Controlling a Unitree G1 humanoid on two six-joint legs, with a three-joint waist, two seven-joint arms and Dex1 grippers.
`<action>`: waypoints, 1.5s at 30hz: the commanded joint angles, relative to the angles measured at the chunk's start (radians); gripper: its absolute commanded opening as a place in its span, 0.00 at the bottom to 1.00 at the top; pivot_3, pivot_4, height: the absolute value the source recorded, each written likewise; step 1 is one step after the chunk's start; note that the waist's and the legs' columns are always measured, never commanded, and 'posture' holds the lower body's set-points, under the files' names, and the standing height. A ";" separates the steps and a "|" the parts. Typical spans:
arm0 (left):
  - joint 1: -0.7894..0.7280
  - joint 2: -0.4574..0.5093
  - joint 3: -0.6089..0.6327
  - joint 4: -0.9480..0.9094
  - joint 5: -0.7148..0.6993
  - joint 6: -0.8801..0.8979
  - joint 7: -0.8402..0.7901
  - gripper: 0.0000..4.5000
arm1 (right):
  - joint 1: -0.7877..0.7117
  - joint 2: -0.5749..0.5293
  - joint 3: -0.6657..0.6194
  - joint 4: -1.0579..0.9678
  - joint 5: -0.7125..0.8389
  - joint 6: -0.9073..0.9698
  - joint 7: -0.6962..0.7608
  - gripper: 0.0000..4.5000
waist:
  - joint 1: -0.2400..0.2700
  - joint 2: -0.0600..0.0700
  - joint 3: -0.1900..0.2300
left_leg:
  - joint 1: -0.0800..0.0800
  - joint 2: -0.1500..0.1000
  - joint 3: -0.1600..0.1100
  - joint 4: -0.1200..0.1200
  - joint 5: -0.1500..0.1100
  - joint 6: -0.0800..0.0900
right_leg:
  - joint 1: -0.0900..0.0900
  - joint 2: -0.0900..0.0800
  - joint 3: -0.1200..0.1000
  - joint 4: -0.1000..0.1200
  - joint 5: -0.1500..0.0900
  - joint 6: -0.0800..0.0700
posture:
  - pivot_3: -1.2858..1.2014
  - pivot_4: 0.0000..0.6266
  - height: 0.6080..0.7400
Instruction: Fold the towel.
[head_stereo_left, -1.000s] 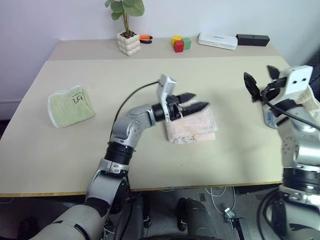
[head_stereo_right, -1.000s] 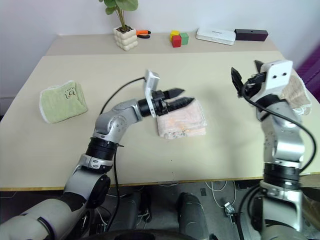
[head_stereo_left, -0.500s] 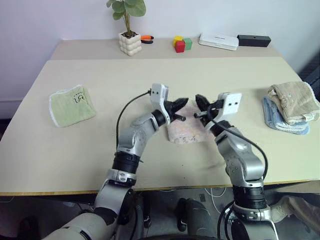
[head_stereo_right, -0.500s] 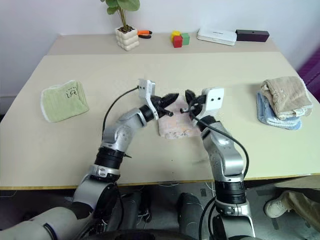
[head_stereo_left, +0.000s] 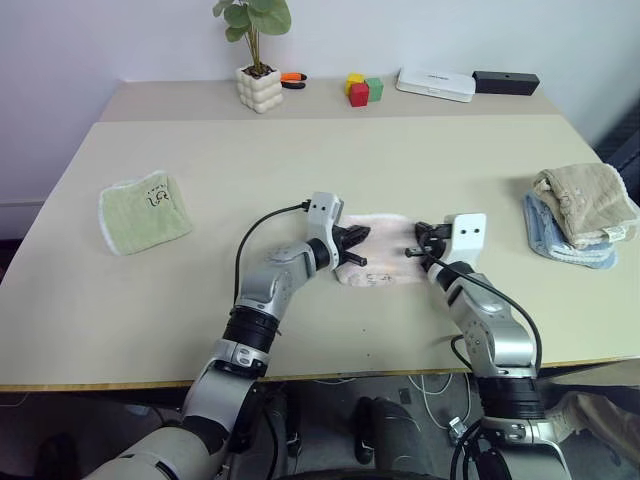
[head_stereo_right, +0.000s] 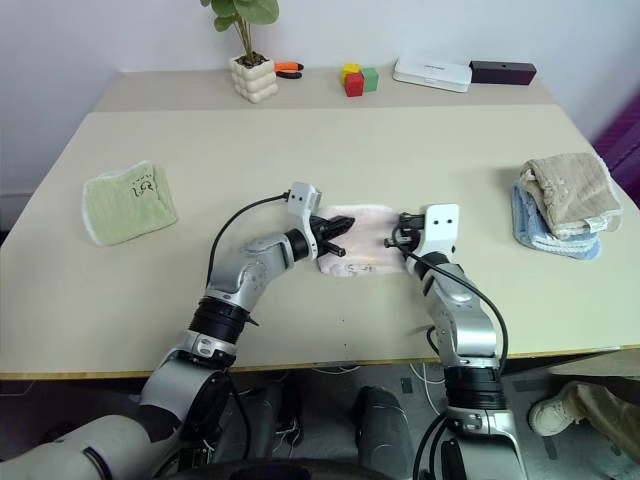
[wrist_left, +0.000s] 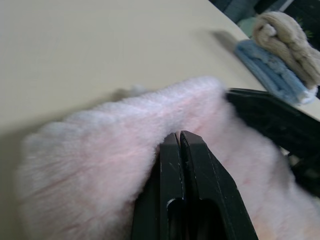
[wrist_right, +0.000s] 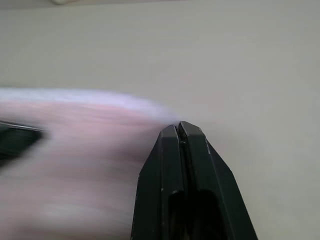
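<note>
Even, bright, soft light leaves faint shadows on the surface (head_stereo_left: 300, 160), while the pink towel (wrist_right: 75, 150) smears into blur.

Both arms have come down, jaws now closed at the towel's (head_stereo_left: 383, 250) ends.

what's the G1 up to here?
It is working on the pink towel, which lies folded small in the middle of the table. Both pincers are shut and pressed low against it: the left pincer at its left side, the right pincer at its right. Whether either pinches cloth is unclear. A green towel and stacked beige and blue cloths lie off to the sides.
</note>
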 joint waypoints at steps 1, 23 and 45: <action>-0.007 -0.024 0.076 -0.035 -0.075 0.029 0.007 0.02 | -0.035 0.016 -0.043 -0.032 0.045 -0.031 0.004 0.00 | -0.003 0.000 0.000 | 0.000 0.000 0.000 0.000 0.000 -0.001 | 0.000 0.000 0.000 0.000 0.000 0.000 | 0.52 0.24 1.00; -0.080 0.281 0.276 -0.246 -0.449 0.568 -0.032 0.99 | -0.001 -0.479 -0.159 -0.256 0.448 0.142 0.724 0.99 | -0.014 0.000 0.001 | 0.002 -0.001 0.001 -0.001 0.002 -0.004 | 0.000 -0.001 0.002 0.006 -0.002 0.003 | 0.52 0.24 1.00; -0.094 0.165 0.351 0.101 -0.481 0.797 -0.006 0.99 | 0.126 -0.626 -0.244 -0.304 0.508 0.181 0.862 0.99 | 0.012 -0.003 0.002 | 0.008 -0.001 0.000 0.001 0.000 0.001 | 0.004 -0.003 0.002 0.006 -0.003 0.002 | 0.52 0.24 1.00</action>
